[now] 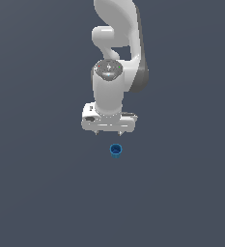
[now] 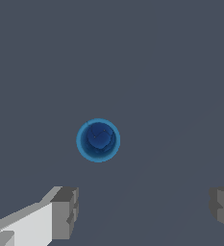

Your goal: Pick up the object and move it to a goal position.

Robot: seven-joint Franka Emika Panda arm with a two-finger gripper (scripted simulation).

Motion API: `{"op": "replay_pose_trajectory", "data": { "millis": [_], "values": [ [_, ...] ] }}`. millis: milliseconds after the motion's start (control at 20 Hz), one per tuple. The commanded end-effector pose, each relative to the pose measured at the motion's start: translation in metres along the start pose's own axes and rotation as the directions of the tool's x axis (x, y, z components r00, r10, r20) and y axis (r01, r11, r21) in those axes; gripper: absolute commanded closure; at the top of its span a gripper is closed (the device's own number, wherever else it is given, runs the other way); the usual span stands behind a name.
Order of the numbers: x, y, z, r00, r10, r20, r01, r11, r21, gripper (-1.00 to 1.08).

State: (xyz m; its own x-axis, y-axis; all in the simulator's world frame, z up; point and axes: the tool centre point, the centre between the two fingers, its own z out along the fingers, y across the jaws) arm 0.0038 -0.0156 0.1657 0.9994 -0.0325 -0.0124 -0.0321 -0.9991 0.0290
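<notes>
On the surface: the plain dark grey surface [image 1: 36,193] carried only one small item.
Gripper: the white gripper [image 1: 108,133] hung fingers down, spread wide, holding nothing; in the wrist view the grey fingertips [image 2: 65,211] stood far apart.
Object: the blue object [image 1: 116,150], round with a darker hollow centre, sat apart from the gripper, at about 5 o'clock from it in the exterior view.
</notes>
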Motion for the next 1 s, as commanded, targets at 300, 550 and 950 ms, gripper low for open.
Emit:
{"op": "replay_pose_trajectory", "data": {
  "millis": [300,550,950],
  "values": [
    [-0.002,-0.002,0.004,1.000,-0.025,0.001,0.025,1.000,-0.017,-0.92],
    [-0.005,-0.003,0.005,0.999,-0.050,0.002,0.050,0.998,-0.032,-0.92],
    [0.000,-0.008,0.015,1.000,-0.013,-0.001,0.013,1.000,-0.021,-0.92]
  ]
}}
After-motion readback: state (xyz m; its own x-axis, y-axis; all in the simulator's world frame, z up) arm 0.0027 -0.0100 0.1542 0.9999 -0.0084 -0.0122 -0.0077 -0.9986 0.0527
